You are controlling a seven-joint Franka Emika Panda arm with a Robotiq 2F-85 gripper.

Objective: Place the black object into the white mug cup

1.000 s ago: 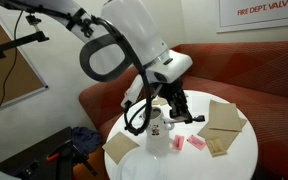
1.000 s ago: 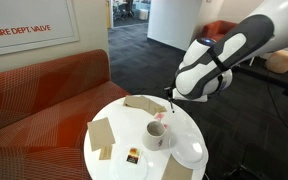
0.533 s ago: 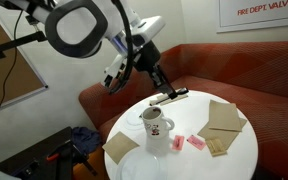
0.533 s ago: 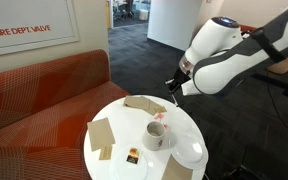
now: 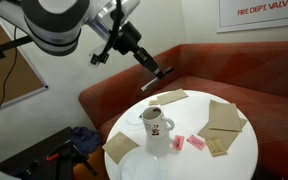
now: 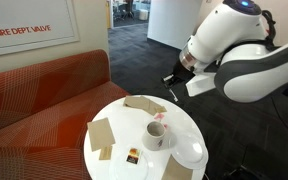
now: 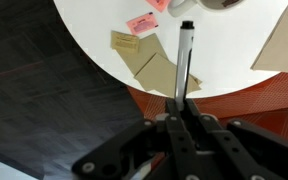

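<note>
My gripper [image 5: 154,68] is shut on the black object [image 7: 186,55], a slim marker held near its middle. It hangs in the air above the far edge of the round white table [image 5: 239,150], over the sofa side. In an exterior view the gripper [image 6: 173,77] is above and beyond the table rim. In the wrist view the fingers [image 7: 182,102] clamp the marker, which points toward the table. The white mug cup [image 5: 156,127] stands upright near the table's middle, also seen in an exterior view [image 6: 157,135]. Only its edge [image 7: 224,4] shows in the wrist view.
Brown napkins [image 5: 224,120] lie around the table, also in the wrist view [image 7: 149,62]. Pink packets [image 5: 194,143] lie beside the mug. A white dish [image 6: 192,152] sits near the table edge. A red sofa [image 6: 44,90] curves behind the table.
The gripper has risen from above the table beside the mug, carrying the black marker up and away toward the sofa side. The mug has not moved.
</note>
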